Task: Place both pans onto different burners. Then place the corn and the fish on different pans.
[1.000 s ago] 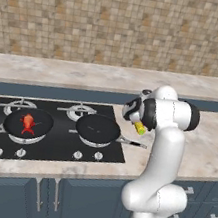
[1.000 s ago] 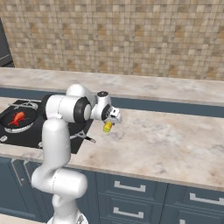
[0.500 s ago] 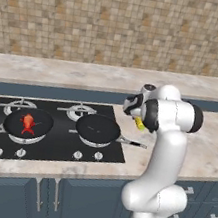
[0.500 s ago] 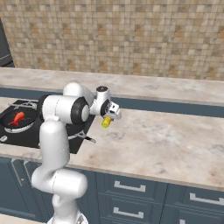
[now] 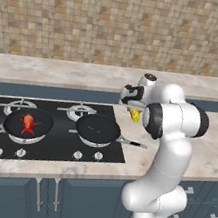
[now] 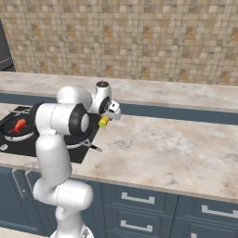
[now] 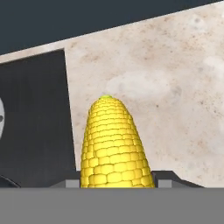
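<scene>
Yellow corn [image 7: 113, 144] is pinched between the fingers [image 7: 168, 178], held above the counter [image 7: 175, 87] just beside the cooktop's [image 7: 35, 118] edge.

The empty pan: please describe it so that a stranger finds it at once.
Look at the black cooktop set into the counter. Two black pans sit on its front burners; the empty pan is the right one, nearer the robot, while the other pan holds the red fish.

Two black pans are sitting on the cooktop's near burners: the left pan [image 5: 28, 123] is carrying the red-orange fish [image 5: 27, 121], the right pan [image 5: 98, 129] is lying bare, its handle pointing right. The yellow corn [image 7: 113, 146] is hanging above the worktop, clamped in the pincer [image 5: 133, 112].
</scene>
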Tool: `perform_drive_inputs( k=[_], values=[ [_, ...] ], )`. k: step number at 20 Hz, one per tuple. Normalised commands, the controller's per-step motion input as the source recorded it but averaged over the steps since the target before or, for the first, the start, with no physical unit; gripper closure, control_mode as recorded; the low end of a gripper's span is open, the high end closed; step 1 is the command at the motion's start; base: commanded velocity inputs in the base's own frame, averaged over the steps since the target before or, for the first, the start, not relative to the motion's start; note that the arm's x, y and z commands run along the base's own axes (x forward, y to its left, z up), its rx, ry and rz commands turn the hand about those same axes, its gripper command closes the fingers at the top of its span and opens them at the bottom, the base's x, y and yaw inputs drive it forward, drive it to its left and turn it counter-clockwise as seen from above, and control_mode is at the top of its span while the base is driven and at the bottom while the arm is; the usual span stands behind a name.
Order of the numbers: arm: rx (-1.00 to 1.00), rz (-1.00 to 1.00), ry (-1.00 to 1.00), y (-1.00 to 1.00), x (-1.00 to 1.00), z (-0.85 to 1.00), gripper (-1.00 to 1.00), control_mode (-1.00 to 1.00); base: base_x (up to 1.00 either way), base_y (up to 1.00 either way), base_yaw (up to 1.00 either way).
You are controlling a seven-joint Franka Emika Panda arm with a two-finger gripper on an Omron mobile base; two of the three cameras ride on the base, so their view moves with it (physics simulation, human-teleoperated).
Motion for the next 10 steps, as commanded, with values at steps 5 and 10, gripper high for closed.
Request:
perform_drive_inputs(
  k=[5,10],
  values=[
    [0.07,0.0,0.0,0.52,-0.5,0.11,1.0,-1.0,0.0,0.0,0.0],
    [0.0,0.01,0.0,0.5,-0.61,0.0,1.0,-1.0,0.0,0.0,0.0]
  ],
)
